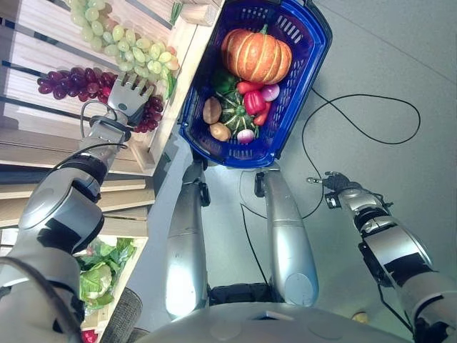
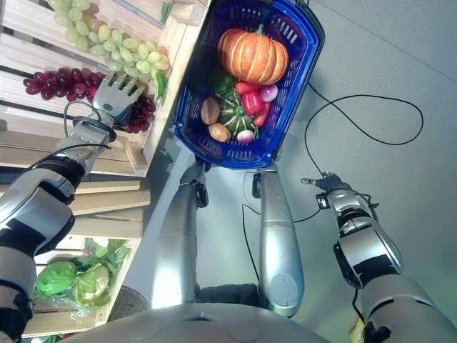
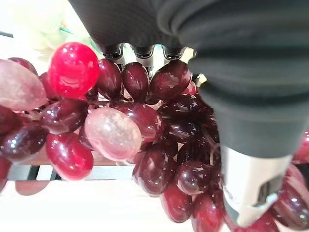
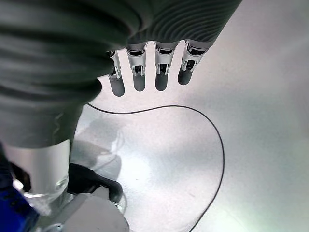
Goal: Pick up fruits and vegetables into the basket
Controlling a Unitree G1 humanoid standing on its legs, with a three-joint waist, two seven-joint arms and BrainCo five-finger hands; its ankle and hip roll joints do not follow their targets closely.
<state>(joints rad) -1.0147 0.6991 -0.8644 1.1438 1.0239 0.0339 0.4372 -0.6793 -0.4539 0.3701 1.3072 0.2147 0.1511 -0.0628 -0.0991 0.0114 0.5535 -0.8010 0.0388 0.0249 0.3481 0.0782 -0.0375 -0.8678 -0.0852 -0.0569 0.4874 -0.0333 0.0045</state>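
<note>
Reaching onto the wooden shelf (image 1: 43,53), the left hand (image 1: 130,91) is laid over the red grapes (image 1: 78,80), fingers spread and nearly straight across the bunch; in the left wrist view the dark fingertips (image 3: 137,52) rest against the berries, the thumb is set apart beside them, and no stem or berry is seen to be clasped. The hand is judged to be placed for gathering the bunch before lifting.

- Green grapes (image 1: 121,36): lying on the same shelf, just beyond the red bunch, untouched; upper end cut off by the frame edge.
- Lettuce (image 1: 96,275): kept on a lower shelf, partly hidden by the left arm.
- Blue basket (image 1: 314,50): standing near the shelf's edge, well within reach for dropping items in. Already held inside: a pumpkin (image 1: 257,56), a red pepper (image 1: 254,101), a small striped green squash (image 1: 235,113), potatoes (image 1: 212,111) and red onions (image 1: 270,92). Further green produce under the pumpkin cannot be identified.
- Right hand (image 1: 335,182): hanging low above the grey floor (image 1: 400,64), well apart from the basket; its fingers (image 4: 139,79) are shown straight and empty in the right wrist view.

Whether the grape stem lies under the left palm cannot be made out.
</note>
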